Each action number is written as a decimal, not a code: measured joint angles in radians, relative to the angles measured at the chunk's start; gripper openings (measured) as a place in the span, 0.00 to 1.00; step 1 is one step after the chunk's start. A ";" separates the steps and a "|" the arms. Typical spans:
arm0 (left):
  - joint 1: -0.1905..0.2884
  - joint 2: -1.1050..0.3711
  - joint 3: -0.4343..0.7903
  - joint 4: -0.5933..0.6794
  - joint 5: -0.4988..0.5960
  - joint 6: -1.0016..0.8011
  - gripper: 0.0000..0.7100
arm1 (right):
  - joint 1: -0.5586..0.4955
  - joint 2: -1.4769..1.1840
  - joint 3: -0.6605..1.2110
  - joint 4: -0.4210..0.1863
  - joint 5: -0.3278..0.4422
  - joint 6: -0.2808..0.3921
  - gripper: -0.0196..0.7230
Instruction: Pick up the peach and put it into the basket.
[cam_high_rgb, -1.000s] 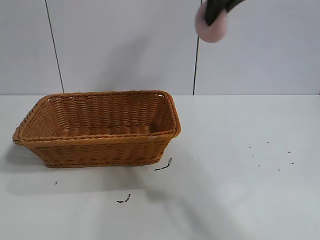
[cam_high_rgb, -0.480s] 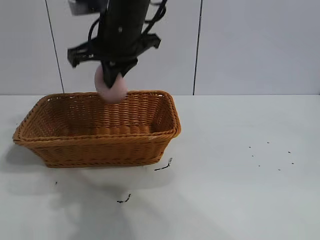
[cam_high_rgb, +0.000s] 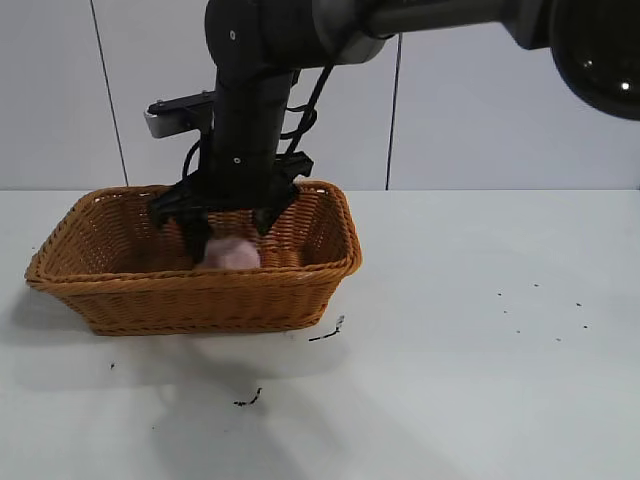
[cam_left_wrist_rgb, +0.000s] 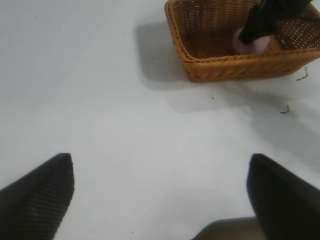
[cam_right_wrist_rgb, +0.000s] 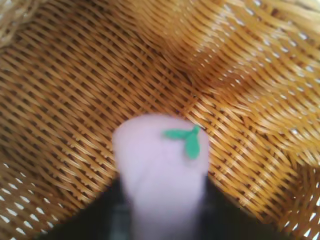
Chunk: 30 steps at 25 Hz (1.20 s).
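Note:
The orange-brown wicker basket (cam_high_rgb: 200, 290) stands on the white table at the left. My right gripper (cam_high_rgb: 228, 240) reaches down into it, opening around the pale-pink peach (cam_high_rgb: 232, 254), which sits low inside, just above the woven floor. In the right wrist view the peach (cam_right_wrist_rgb: 160, 170) with its small green leaf is between my dark fingers (cam_right_wrist_rgb: 112, 210) as they open, with the basket floor (cam_right_wrist_rgb: 75, 90) close behind. My left gripper (cam_left_wrist_rgb: 160, 200) is open and empty, away from the basket (cam_left_wrist_rgb: 240, 67), over bare table. The peach (cam_left_wrist_rgb: 248, 44) shows there too.
Small black scraps (cam_high_rgb: 328, 332) lie on the table in front of the basket, with another scrap (cam_high_rgb: 248, 400) nearer the front. Tiny dark specks (cam_high_rgb: 540, 310) dot the table at the right.
My right gripper has carried the peach from high at the upper right across to the left and down into the basket.

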 joint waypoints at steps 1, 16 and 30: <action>0.000 0.000 0.000 0.000 0.000 0.000 0.97 | -0.008 -0.021 0.000 0.003 0.004 0.000 0.95; 0.000 0.000 0.000 0.000 0.000 0.000 0.97 | -0.465 -0.078 0.000 0.007 0.074 0.000 0.95; 0.000 0.000 0.000 0.000 0.000 0.000 0.97 | -0.623 -0.088 0.000 0.049 0.226 0.023 0.95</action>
